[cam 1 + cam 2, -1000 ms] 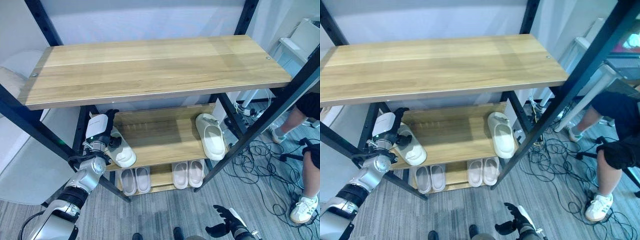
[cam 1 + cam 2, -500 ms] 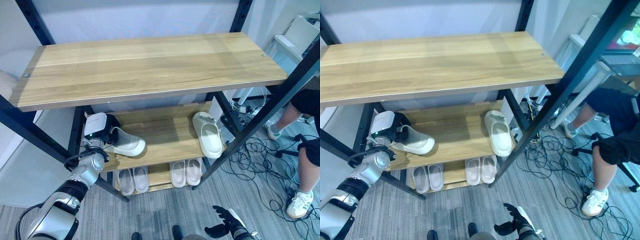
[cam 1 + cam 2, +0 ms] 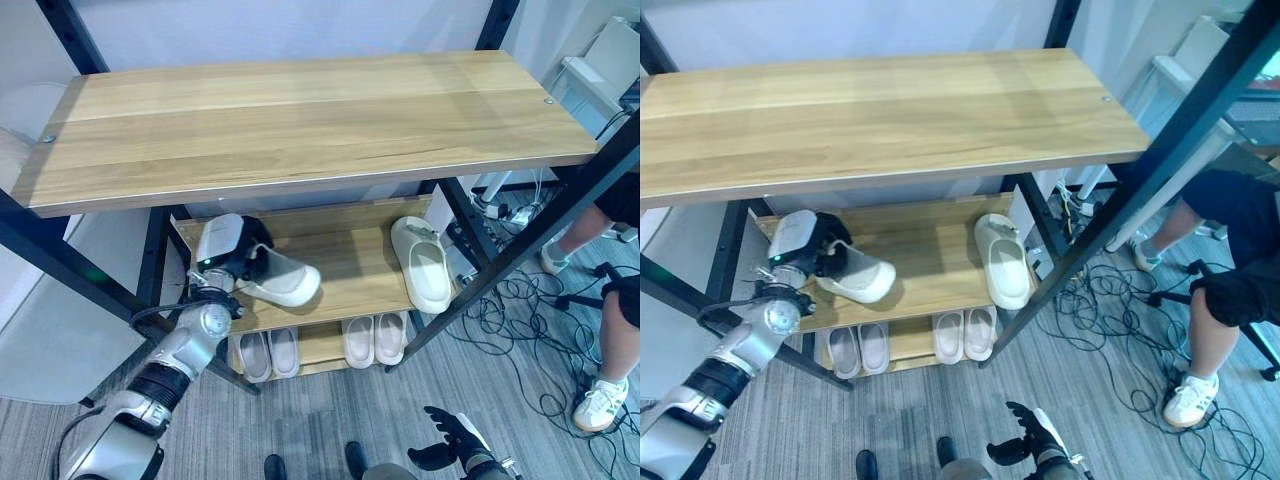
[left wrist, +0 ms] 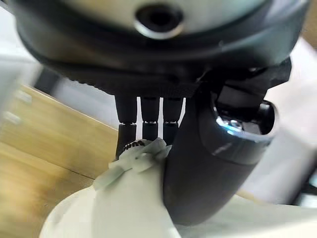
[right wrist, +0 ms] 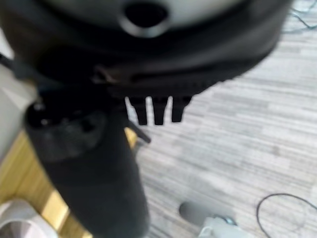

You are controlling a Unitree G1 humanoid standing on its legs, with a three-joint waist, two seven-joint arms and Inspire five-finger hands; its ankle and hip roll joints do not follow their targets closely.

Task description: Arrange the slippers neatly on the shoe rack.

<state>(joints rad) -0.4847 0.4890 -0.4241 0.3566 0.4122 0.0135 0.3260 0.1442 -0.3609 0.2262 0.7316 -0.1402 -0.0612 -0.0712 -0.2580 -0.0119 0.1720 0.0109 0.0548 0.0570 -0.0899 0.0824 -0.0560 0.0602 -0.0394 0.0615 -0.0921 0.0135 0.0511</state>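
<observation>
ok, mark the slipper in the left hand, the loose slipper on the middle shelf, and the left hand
held slipper (image 3: 288, 285), left eye view, on its toe end
loose slipper (image 3: 428, 275), left eye view, on its footbed
left hand (image 3: 222, 243), left eye view, on its white back cover

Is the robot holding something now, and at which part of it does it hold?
The left hand holds a white slipper at its heel end, over the middle shelf. The right hand holds nothing.
</observation>
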